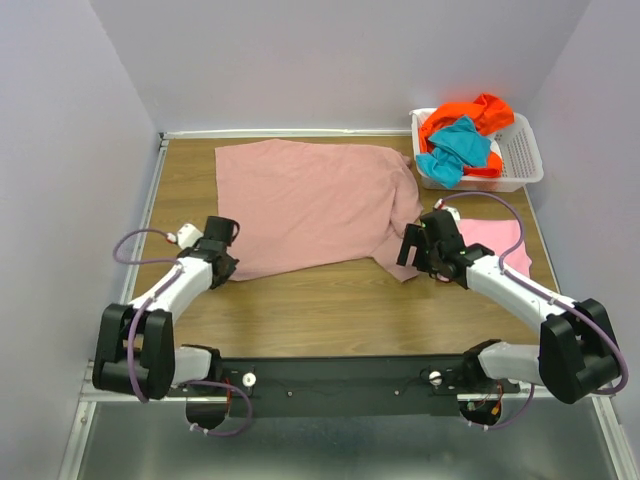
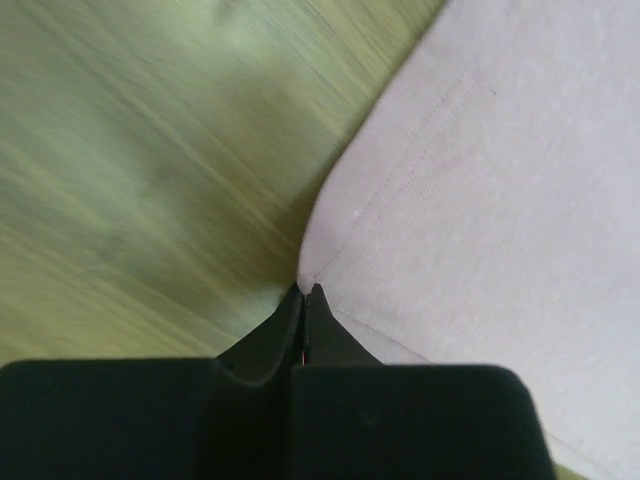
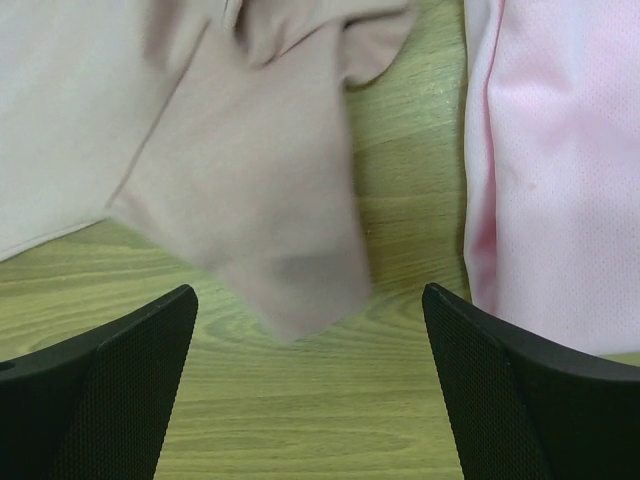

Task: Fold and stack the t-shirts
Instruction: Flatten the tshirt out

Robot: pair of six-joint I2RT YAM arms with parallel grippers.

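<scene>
1. The left claw (image 2: pixel 306 292) has its fingers pressed together at the near-left corner of the rose-mauve shirt (image 1: pixel 310 205). It looks to have the hem nipped, though the tips hide the contact itself.
2. The right claw (image 3: pixel 308 292) is spread wide and holds nothing. It hangs over the same shirt's near-right sleeve flap, whose point lies just ahead, between the two fingers.
3. The rest of that shirt lies spread on the surface (image 1: pixel 330 310) ahead of both claws. I judge the first fold is being set up, with one corner taken and the other not yet.
4. The next move calls for the right claw to drop and close on the flap. Both claws would then lift evenly and carry the near edge away from them.
5. Just right of the right claw lies the light pink shirt (image 3: pixel 560 180), parted from the flap by bare surface. It should stay out of the grasp.
6. Farthest off, beyond and right of the right claw, the white basket (image 1: pixel 522 150) holds the orange shirt (image 1: pixel 470 112) and teal shirt (image 1: pixel 455 150), heaped and unfolded.
</scene>
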